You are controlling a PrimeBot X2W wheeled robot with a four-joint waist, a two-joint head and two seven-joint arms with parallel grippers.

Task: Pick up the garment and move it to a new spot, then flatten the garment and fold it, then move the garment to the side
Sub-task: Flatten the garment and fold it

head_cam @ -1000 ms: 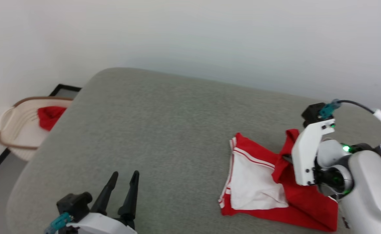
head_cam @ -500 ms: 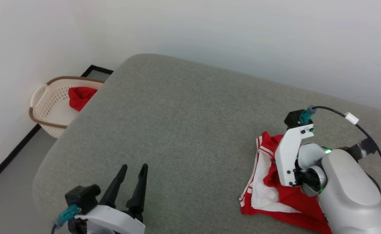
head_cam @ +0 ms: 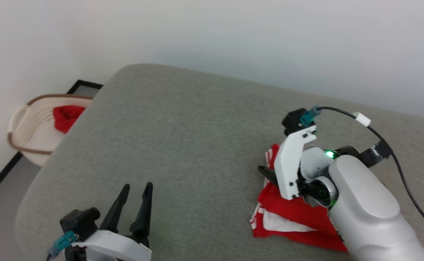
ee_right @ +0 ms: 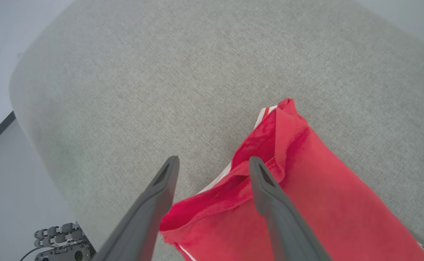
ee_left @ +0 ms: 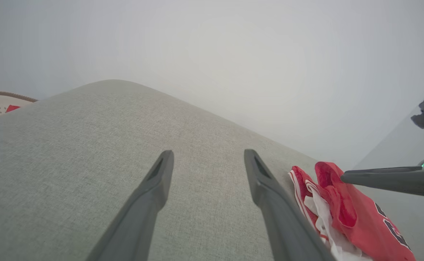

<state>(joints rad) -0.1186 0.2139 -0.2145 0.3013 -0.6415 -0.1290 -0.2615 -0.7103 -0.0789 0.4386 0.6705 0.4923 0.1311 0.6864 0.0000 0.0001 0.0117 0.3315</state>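
The garment, red with white striped trim, lies bunched and partly folded on the right side of the grey padded surface. My right gripper hovers just over its left end, open, with nothing between the fingers. In the right wrist view the gripper stands wide, and a raised red fold of the garment lies under and beyond the right finger. My left gripper is open near the front left edge, well apart from the garment. The left wrist view shows its gripper over bare fabric.
A cream perforated basket holding a small red cloth stands on the floor past the surface's left edge. A pale wall runs behind. A black cable loops over the right arm. Grey floor lies at the left.
My right gripper has opened and let go of the garment after carrying a red flap leftward over the white part. The head camera shifted. The left gripper stayed open.
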